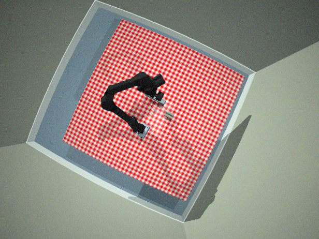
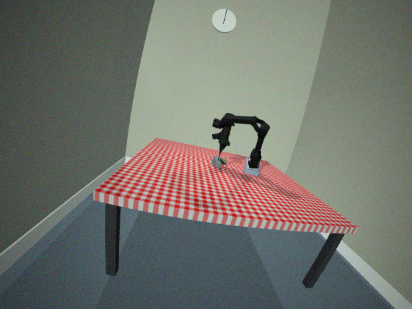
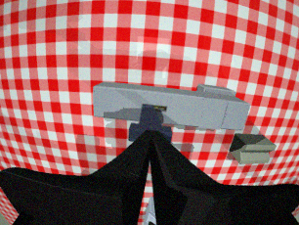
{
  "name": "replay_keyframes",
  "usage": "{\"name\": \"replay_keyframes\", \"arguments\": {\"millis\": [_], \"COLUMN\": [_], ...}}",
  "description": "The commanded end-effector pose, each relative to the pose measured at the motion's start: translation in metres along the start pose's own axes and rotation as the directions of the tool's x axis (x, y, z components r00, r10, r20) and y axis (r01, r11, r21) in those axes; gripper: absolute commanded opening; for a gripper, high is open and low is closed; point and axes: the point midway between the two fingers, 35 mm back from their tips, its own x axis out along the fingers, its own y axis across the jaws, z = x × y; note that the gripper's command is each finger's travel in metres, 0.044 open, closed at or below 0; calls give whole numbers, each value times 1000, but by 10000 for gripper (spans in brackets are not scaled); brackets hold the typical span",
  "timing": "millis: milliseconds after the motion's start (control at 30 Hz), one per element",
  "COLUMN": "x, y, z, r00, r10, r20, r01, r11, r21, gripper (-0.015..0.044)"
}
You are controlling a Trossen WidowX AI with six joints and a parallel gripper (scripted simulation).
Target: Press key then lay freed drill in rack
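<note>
Drill (image 3: 152, 117), perhaps dark piece, at edge of grey block (image 1: 161, 101) (image 2: 216, 163) (image 3: 195, 110), closed tool (image 1: 153, 93) (image 2: 219, 157) (image 3: 150, 135) above

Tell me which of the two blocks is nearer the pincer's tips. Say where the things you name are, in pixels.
The long grey block (image 1: 161, 101) (image 2: 215, 162) (image 3: 191, 111), right beside the shut pincer (image 2: 219, 158) (image 3: 151, 133); the short greenish block (image 1: 169, 115) (image 2: 223, 161) (image 3: 255, 156) sits farther off.

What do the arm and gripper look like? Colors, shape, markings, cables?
Arm: matte black, chunky angular links with thick joints. Gripper: also black, two faceted fingers tapering to narrow tips. No markings or cables that I can make out.
</note>
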Motion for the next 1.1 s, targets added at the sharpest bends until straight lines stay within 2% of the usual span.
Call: {"name": "replay_keyframes", "arguments": {"millis": [0,1067], "x": [7,17], "y": [0,1], "z": [-1,-5], "r00": [1000,1000], "r10": [11,11], "r20": [-14,-14], "r01": [-11,-11], "r11": [1000,1000], "r21": [7,7], "gripper": [0,0]}}
